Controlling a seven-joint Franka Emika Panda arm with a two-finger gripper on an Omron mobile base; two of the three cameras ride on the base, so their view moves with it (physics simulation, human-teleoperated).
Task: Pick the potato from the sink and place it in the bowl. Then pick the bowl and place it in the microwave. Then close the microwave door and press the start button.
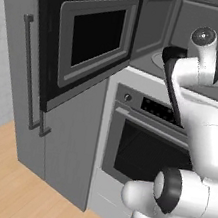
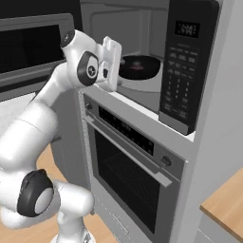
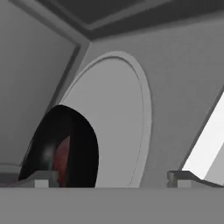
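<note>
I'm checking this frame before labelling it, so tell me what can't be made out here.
- Potato: in the hand view a reddish patch inside the bowl, cut off by the bottom edge; too small to tell in the right base view.
- Bowl: near side hidden behind the hand in the right base view.
- Microwave button labels: too small to read.
- Gripper: fingertips barely show.

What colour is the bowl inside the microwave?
The bowl is glossy black, seen best in the right base view on the microwave's turntable.

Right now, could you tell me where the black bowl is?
The bowl sits on the glass turntable inside the open microwave, left of its button panel in the right base view.
</note>
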